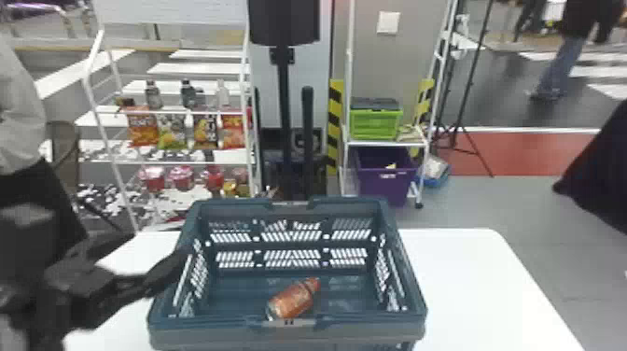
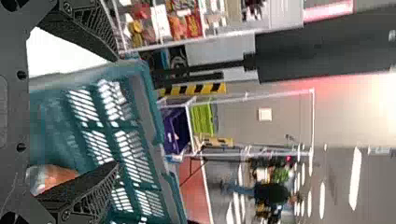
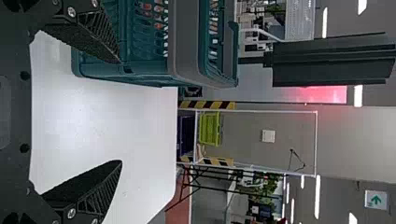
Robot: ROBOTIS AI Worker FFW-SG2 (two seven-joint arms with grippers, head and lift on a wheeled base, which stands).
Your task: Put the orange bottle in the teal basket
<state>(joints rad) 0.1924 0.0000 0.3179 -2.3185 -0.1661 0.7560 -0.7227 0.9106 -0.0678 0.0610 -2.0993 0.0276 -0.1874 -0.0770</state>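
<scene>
Backing the left gripper point(image 2: 116, 112) out clean looks like our step in hand; the orange bottle point(image 1: 293, 301) is inside the teal basket point(image 1: 210, 332), so we'd call the placing done. Near side first: bottle lies on its side on the basket floor, close to the front wall, cap end angled away and toward the basket's right. We needn't nudge it; it could roll if we bump the basket. Left gripper is at the basket's left wall, jaws spread, nothing between them. For the exit we should keep them spread, rise past the left rim before moving outward, and go slow so no finger snags the slots or drags the basket. Right gripper point(image 3: 120, 111) is off the basket's right side, jaws apart and empty, we leave it alone. White table point(image 1: 466, 280) runs under the basket. Beyond the basket: snack rack point(image 1: 186, 162) to the left, purple bin point(image 1: 387, 186) to the right
</scene>
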